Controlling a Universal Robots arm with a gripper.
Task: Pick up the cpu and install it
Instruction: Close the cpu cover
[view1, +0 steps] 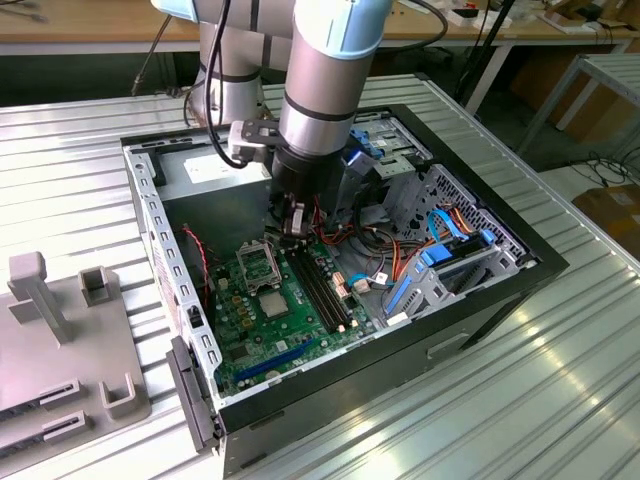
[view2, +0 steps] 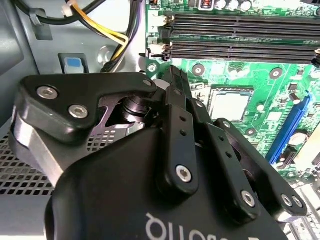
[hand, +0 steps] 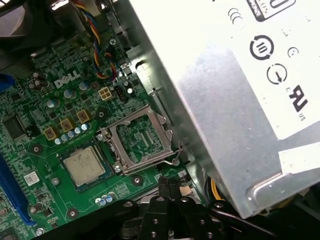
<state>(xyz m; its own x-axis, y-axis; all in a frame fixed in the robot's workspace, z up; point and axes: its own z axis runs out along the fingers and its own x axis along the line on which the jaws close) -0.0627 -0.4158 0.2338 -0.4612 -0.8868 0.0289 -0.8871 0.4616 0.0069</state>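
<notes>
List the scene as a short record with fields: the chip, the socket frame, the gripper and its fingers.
cpu: small flat grey square chip, lying in its socket on the green motherboard
socket frame: shiny hinged metal frame, swung open beside the cpu
gripper: low over the motherboard, close to the open frame
fingers: shut, holding nothing

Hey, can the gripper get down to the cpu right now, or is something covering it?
Probably yes. The cpu lies bare on the green board, with the socket frame swung open beside it and nothing over it. The gripper hangs close by, near the frame, jaws shut.
</notes>
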